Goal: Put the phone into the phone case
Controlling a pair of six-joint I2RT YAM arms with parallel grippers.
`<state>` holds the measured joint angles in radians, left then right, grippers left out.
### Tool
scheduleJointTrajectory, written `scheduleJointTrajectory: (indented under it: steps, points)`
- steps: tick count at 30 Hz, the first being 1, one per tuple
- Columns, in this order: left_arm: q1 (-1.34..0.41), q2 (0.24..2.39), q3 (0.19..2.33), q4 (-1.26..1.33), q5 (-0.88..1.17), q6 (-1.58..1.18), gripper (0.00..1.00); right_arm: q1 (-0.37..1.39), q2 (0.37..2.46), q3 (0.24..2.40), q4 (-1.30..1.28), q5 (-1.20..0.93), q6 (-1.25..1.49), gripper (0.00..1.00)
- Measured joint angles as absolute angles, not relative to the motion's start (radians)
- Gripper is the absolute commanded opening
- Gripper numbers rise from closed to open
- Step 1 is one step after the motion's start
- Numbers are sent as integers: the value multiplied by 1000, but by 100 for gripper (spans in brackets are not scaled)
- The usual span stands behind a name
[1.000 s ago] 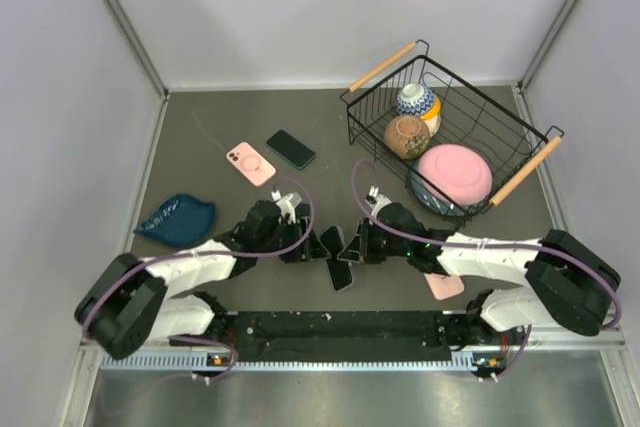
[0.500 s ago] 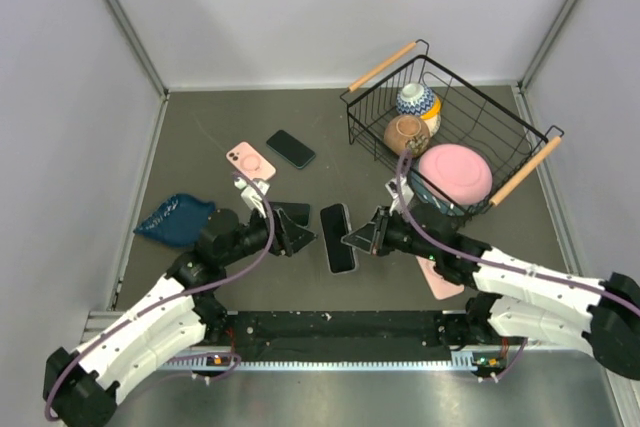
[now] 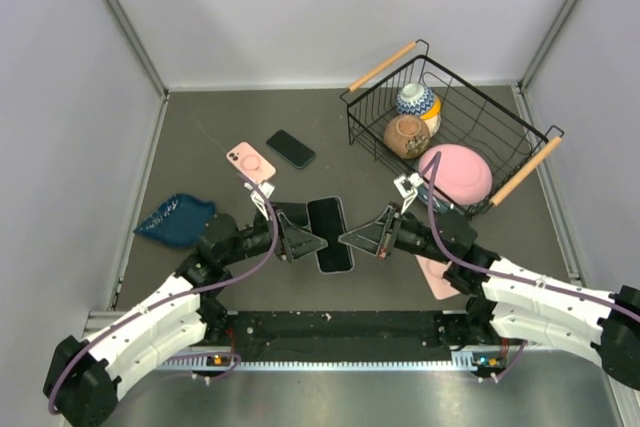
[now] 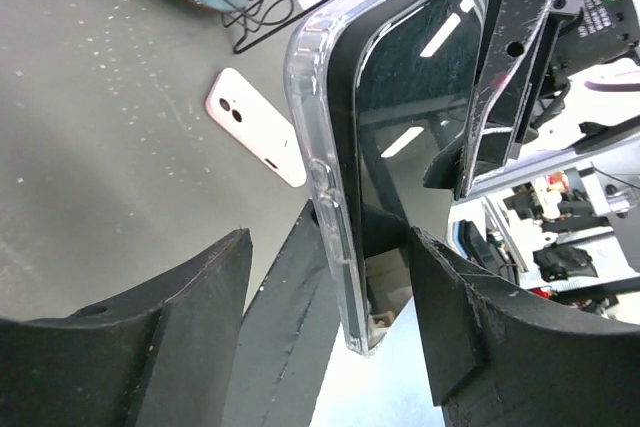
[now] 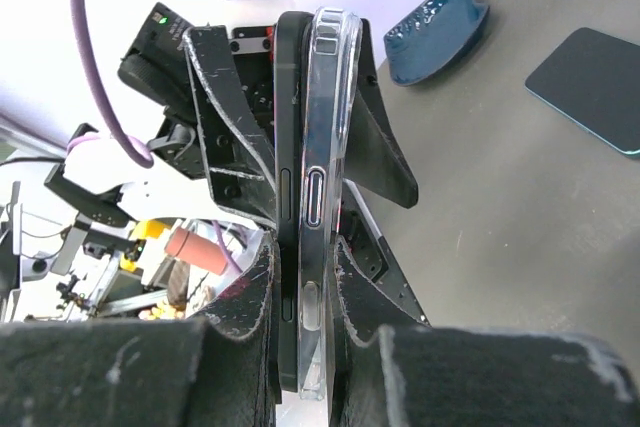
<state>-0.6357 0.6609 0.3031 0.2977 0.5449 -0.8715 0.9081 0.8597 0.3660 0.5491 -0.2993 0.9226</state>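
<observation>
Black phone (image 3: 330, 227) looks part-seated in clear plastic case (image 4: 318, 147), long axis near-far; left gripper (image 3: 312, 243) open at one edge, right gripper (image 3: 350, 239) pinches opposite edge.

The phone (image 3: 328, 234) no longer lies low by the arm bases as it did a second ago. It sits higher in the top view, looks larger and leans with its top end to the left, lifted off the table (image 3: 220, 137). The left gripper (image 3: 308, 241) and right gripper (image 3: 354, 239) have risen with it and now meet it from either side. Both arms have unfolded, their elbows swung out toward the near corners. More of the pink phone (image 3: 436, 279) shows beside the right arm.
</observation>
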Motion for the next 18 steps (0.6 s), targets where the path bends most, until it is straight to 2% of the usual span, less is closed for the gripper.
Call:
scheduleJointTrajectory:
  steps: [4,5,7,8,11,12,14,15,18]
  points:
    - [-635,699,270,424,595,-925,55,908,878,355,603,-326,929,0]
    - [-635,706,265,448,606,-937,47,908,883,352,612,-332,930,0]
    - [-635,716,259,486,624,-956,38,908,891,351,620,-337,930,4]
    - [-636,718,257,504,633,-961,27,908,894,351,621,-338,929,7]
    - [-632,715,248,553,658,-982,13,906,889,351,615,-339,918,21]
    - [-630,709,245,567,666,-986,3,906,887,352,610,-334,915,29]
    - [-634,700,243,588,678,-986,0,907,879,352,591,-332,916,37]
    - [-635,695,240,584,683,-978,0,910,868,355,579,-334,913,46]
    - [-635,691,234,575,697,-966,0,913,830,370,532,-331,909,60]
